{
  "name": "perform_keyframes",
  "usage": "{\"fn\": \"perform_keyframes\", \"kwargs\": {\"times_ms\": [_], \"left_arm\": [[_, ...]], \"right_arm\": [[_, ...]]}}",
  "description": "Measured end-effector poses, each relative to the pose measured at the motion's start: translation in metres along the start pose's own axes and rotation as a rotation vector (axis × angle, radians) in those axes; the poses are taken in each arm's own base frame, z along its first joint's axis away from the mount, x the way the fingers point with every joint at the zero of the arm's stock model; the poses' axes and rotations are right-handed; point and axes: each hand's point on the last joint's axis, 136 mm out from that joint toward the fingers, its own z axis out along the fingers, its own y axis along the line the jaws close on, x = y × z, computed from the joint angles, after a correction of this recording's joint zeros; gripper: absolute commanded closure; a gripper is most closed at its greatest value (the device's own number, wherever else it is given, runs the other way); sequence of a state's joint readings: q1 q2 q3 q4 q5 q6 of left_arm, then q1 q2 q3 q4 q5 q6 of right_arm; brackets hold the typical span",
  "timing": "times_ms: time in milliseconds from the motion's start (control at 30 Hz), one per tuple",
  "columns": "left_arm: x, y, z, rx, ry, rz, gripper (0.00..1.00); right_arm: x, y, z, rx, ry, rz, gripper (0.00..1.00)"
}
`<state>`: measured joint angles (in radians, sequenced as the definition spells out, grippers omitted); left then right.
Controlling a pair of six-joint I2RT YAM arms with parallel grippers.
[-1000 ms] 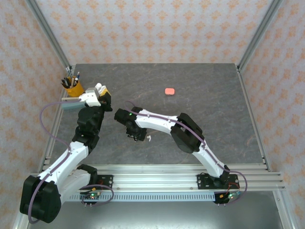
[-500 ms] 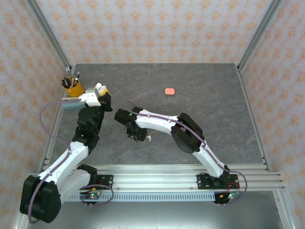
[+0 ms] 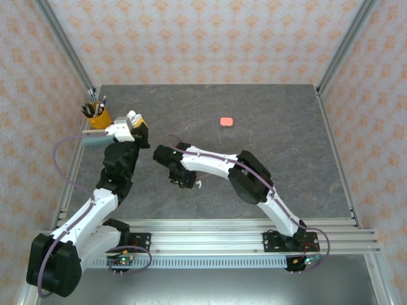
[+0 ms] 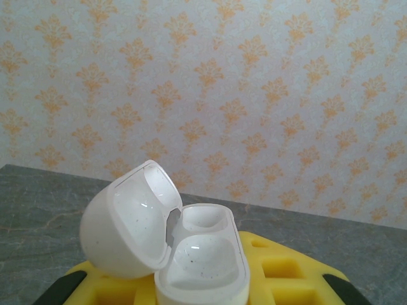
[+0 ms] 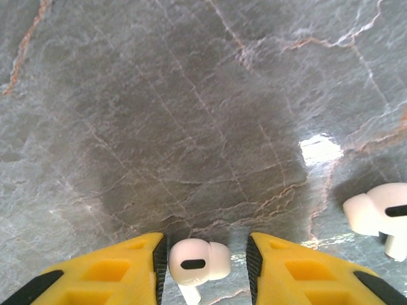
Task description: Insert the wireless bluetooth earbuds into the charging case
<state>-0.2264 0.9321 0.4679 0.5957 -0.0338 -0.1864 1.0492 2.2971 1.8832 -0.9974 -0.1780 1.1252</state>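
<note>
**Left arm.** The left gripper is grasping the white charging case between its yellow fingers and holding it raised above the grey marbled table. The case is sitting upright in the grip. Its lid is swung open toward the left finger's side, and the hollow interior is facing up.

**Right arm.** The right gripper is reaching down close to the table, with its yellow fingers standing partly apart. A white earbud is lying between them, its stem pointing back toward the wrist. The earbud is touching the left finger, while a thin strip of table is showing on the right finger's side. The jaws are not pinching it. A second white earbud is resting on the table just outside the right finger, slightly ahead of its tip.

**Surroundings.** A coral-pink case, closed, is lying well ahead of the right gripper and off to its right. An orange pen cup is standing just to the left of the left gripper.
</note>
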Motion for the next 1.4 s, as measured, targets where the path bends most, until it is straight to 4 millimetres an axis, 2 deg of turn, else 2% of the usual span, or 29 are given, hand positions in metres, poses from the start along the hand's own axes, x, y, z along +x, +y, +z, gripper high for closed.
{"fn": "perform_keyframes", "kwargs": {"times_ms": [1100,1267,1400], "left_arm": [[0.0,0.0,0.0,0.0,0.0,0.0,1.0],[0.0,0.0,0.0,0.001,0.001,0.0,1.0],[0.0,-0.001,0.0,0.004,0.003,0.001,1.0]], "right_arm": [[0.0,0.001,-0.002,-0.013,-0.013,-0.026,0.78],[-0.007,-0.005,-0.007,-0.016,-0.059,-0.039,0.78],[-0.016,-0.01,-0.019,-0.031,-0.098,-0.042,0.78]]}}
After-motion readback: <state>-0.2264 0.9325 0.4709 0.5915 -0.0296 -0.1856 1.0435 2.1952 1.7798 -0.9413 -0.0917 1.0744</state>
